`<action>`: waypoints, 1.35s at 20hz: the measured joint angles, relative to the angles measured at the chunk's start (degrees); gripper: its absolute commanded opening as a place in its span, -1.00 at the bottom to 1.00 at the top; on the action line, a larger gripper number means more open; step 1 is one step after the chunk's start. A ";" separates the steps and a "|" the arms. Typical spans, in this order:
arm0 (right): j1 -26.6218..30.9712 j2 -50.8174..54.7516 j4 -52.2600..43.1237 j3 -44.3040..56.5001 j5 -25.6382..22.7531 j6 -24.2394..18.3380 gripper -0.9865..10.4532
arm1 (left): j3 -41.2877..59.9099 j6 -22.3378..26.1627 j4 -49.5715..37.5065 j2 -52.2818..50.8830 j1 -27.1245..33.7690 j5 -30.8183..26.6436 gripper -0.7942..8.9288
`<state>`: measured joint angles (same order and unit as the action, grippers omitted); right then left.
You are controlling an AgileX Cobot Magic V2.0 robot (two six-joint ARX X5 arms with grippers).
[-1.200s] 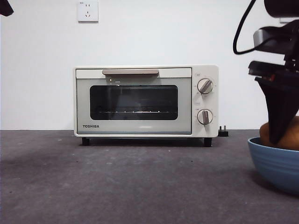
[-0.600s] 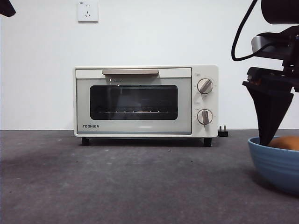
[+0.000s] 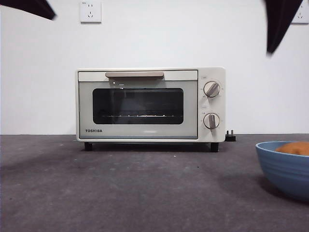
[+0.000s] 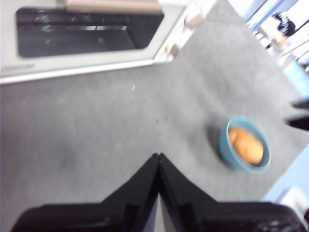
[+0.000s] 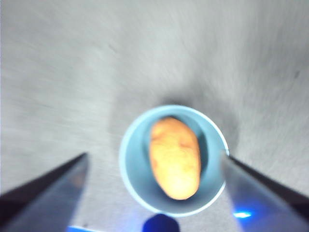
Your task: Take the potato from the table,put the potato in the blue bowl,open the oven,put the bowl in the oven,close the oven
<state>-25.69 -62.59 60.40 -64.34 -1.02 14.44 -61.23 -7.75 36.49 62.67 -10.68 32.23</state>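
Grey bench [image 3: 120, 193]: potato [image 5: 175, 157] lies in blue bowl [image 5: 135, 179]; right tool [image 5: 154, 169] spread above; left tool [image 4: 159, 157] pressed together.

I see the potato [image 5: 175, 158] in the blue bowl [image 5: 133, 166], bowl on the table [image 3: 120, 188], right of and before the oven [image 3: 150, 104].

We see the potato [image 5: 175, 158] as smooth orange-brown, lying in the blue bowl [image 5: 137, 179], medium blue with faint horizontal ridges outside. At nine o'clock from the bowl in the front view stands the oven [image 3: 150, 104], cream-white with a dark glass door, beige bar handle [image 3: 134, 74] and black feet. The worktop [image 3: 120, 193] is dark grey, matte, lightly speckled. Both end effectors are black.
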 measured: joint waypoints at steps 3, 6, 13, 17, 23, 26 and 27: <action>-0.24 6.80 1.33 -2.32 0.00 -0.09 -0.84 | -8.83 -1.03 -3.80 11.87 -0.28 0.07 -0.85; -0.24 13.70 1.73 -2.56 -0.04 0.35 -0.84 | -22.27 -1.40 -3.65 25.24 -0.59 -0.13 -0.85; -0.22 21.27 5.25 -2.58 -1.66 1.36 -0.84 | -47.10 -1.29 2.78 47.89 -3.69 -1.92 -0.85; -0.22 21.24 7.08 -2.58 -1.97 1.90 -0.84 | -48.17 0.52 4.61 49.03 -5.18 -4.46 -0.85; -0.22 21.24 7.45 -2.58 -1.97 2.14 -0.84 | -48.17 6.82 7.91 49.05 -7.37 -13.38 -0.85; -0.22 21.24 7.50 -2.58 -1.97 2.14 -0.84 | -48.28 7.39 7.28 49.05 -7.37 -16.31 -0.85; -0.22 21.24 7.56 -2.58 -1.97 2.14 -0.84 | -48.30 7.56 7.30 49.05 -7.37 -16.55 -0.85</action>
<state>-25.91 -41.34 67.96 -66.92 -2.98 16.58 -109.54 -0.19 43.79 111.72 -18.04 15.68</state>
